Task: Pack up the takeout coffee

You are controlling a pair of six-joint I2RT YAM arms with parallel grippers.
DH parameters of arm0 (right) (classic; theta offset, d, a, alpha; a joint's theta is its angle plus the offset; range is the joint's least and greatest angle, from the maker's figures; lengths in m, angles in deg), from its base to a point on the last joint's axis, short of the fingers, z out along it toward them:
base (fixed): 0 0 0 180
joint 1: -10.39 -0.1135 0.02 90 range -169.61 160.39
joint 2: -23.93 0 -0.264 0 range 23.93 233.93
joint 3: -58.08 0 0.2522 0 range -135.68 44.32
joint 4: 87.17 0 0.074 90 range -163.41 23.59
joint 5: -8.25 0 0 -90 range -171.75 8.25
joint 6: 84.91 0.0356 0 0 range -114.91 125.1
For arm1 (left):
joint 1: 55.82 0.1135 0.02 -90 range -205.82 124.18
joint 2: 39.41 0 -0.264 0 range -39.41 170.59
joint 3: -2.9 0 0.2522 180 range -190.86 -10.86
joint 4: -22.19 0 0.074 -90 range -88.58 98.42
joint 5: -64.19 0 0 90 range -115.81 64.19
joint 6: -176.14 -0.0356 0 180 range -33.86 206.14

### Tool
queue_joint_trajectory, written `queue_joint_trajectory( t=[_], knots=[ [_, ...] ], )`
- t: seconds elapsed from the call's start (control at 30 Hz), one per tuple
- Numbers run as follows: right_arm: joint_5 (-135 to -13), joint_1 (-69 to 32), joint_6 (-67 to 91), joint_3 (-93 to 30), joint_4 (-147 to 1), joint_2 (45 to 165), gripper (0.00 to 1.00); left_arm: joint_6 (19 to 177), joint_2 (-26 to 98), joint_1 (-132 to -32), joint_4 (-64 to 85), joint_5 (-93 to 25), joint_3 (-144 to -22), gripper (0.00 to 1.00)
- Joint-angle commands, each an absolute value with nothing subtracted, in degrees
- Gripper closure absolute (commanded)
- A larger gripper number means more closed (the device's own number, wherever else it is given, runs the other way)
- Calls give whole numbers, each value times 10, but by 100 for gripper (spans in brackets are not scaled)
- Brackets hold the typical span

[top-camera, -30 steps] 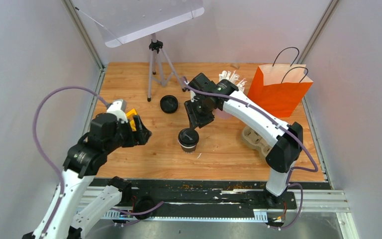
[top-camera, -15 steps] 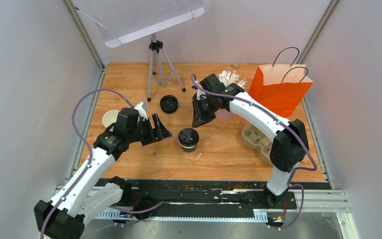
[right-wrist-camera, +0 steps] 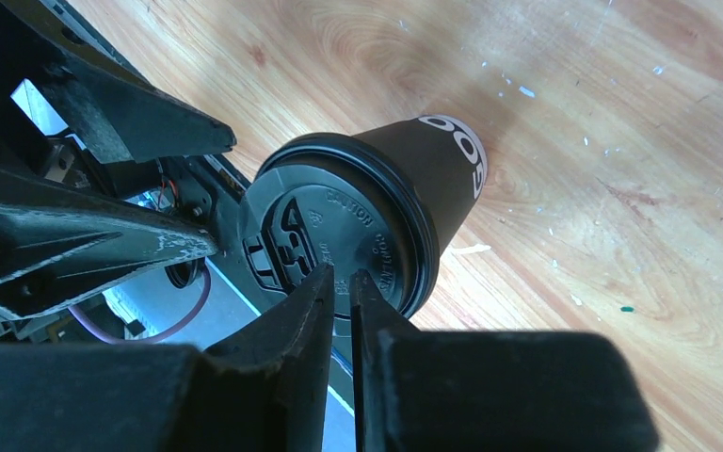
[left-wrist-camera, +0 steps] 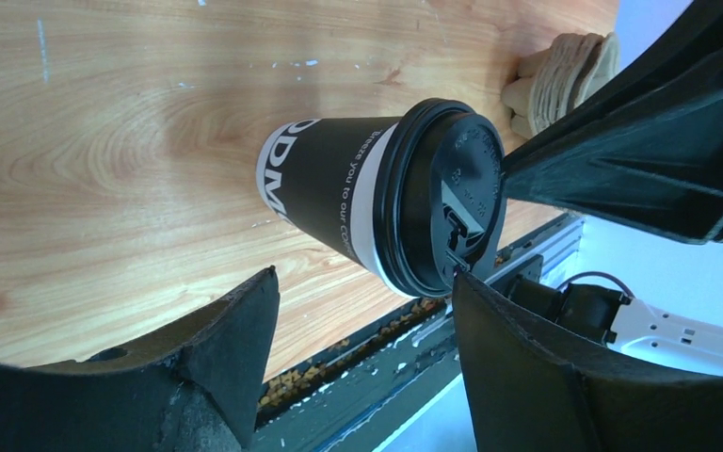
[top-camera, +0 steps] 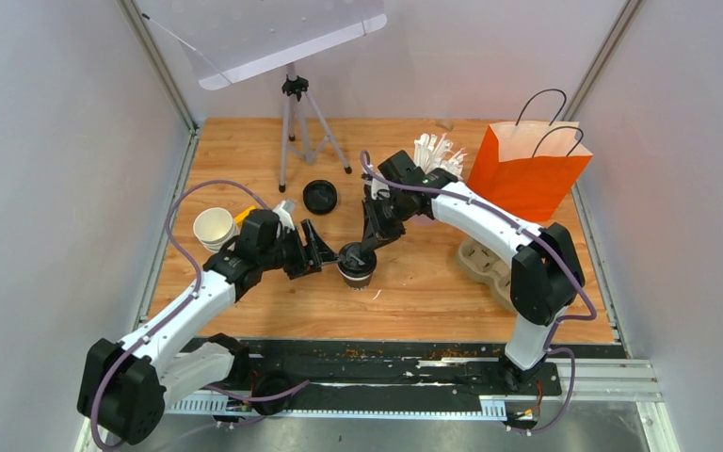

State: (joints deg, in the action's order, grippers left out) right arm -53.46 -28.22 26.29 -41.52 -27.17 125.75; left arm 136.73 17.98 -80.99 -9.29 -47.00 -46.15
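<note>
The takeout coffee cup (top-camera: 356, 264) stands upright mid-table, dark-wrapped with white lettering and a black lid (top-camera: 357, 255). My left gripper (top-camera: 325, 252) is open just left of it; in the left wrist view the cup (left-wrist-camera: 339, 188) lies right ahead of the spread fingertips, level with the gripper (left-wrist-camera: 365, 278). My right gripper (top-camera: 363, 247) is shut, its tips on top of the lid (right-wrist-camera: 339, 221); nothing sits between the right gripper's (right-wrist-camera: 339, 275) pads. A stack of cups, white and lidless, stands at the left. A loose black lid (top-camera: 320, 197) lies behind.
An orange paper bag (top-camera: 527, 169) stands open at the back right, with a brown pulp tray (top-camera: 488, 264) in front of it. A pink cup of straws (top-camera: 433, 149) is behind the right arm. A tripod (top-camera: 294, 122) stands at the back.
My left arm swung right from the table's left side up to the lidded cup, narrowing slightly; the white cups now show behind it. My right gripper shut and came down onto the lid.
</note>
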Motion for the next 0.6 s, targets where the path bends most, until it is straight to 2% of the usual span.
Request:
queue_joint_trajectory(
  t=[0.0, 0.37, 0.57],
  knots=[
    [-511, -285, 275, -398, -306, 1251, 87, 1394, 185, -814, -17, -492, -452, 26],
    [-518, -285, 274, -374, -312, 1260, 86, 1417, 213, -816, 49, -516, -417, 33],
    [-521, -285, 274, -369, -314, 1261, 86, 1413, 224, -817, 49, -512, -409, 41]
  ],
)
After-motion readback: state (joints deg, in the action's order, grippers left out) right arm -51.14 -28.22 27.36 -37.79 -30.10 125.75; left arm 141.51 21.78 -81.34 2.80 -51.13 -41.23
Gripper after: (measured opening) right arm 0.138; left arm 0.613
